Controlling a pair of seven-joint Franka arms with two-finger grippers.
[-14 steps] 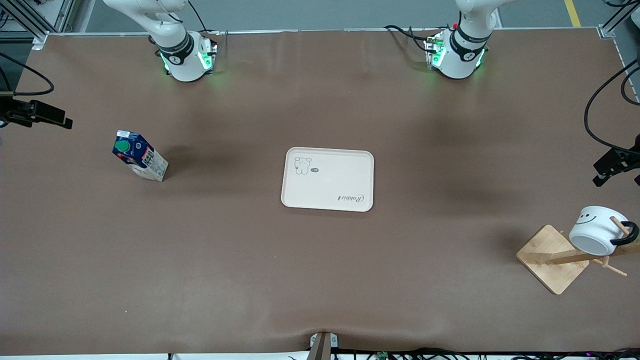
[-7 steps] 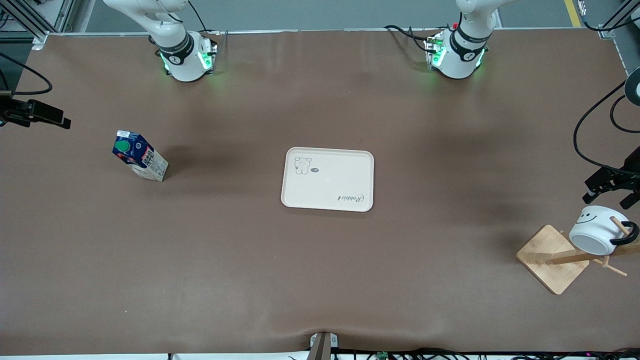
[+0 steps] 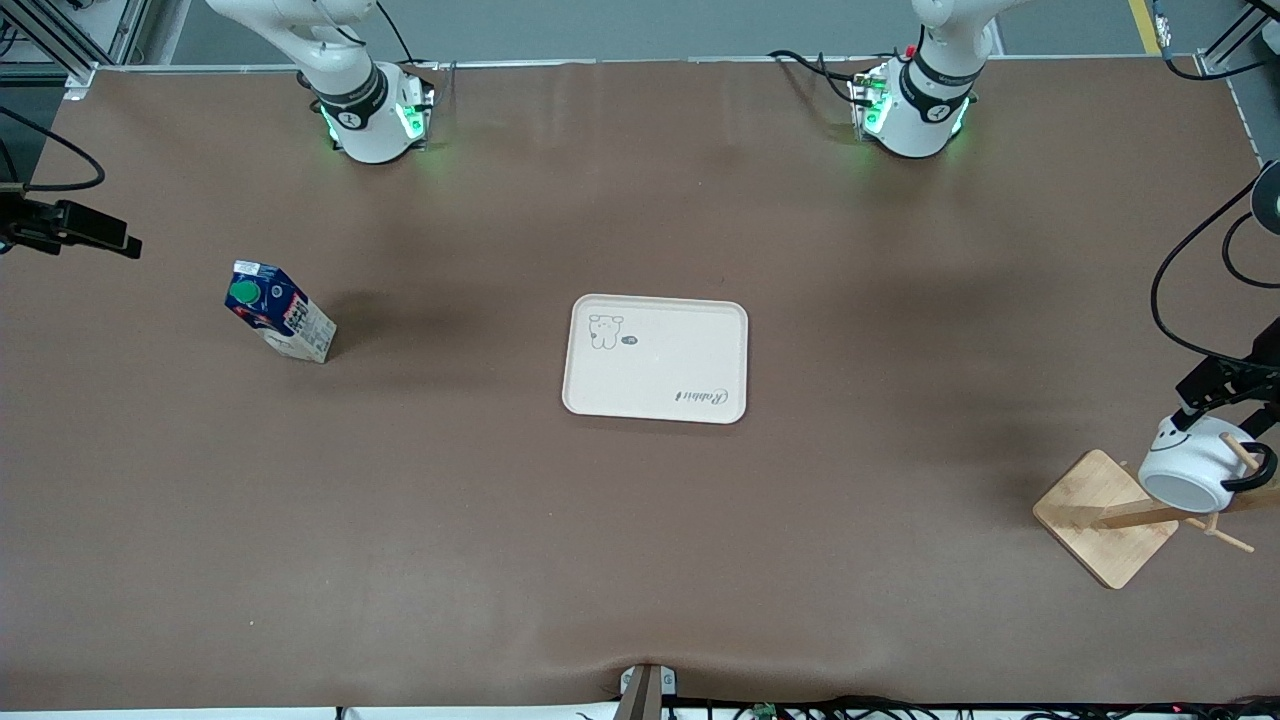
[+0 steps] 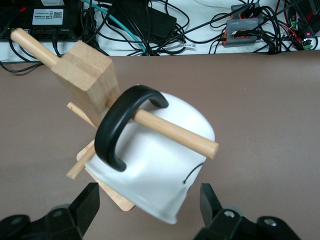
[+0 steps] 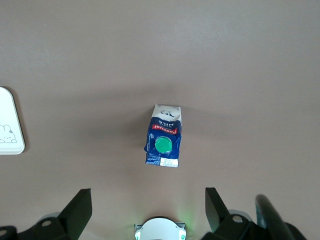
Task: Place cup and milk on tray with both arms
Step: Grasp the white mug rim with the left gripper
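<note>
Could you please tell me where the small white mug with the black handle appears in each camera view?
Front view: the small white mug hangs on the wooden rack at the left arm's end of the table.
Left wrist view: it fills the centre, with a wooden peg through its handle.
Right wrist view: it is not in this picture.
Shared landmark: the wooden rack.

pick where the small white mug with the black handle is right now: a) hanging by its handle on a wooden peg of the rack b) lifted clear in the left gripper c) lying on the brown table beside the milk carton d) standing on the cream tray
a: in the left wrist view the small white mug with the black handle hangs with a wooden peg through its handle, and the open left gripper straddles it without holding it.
</note>
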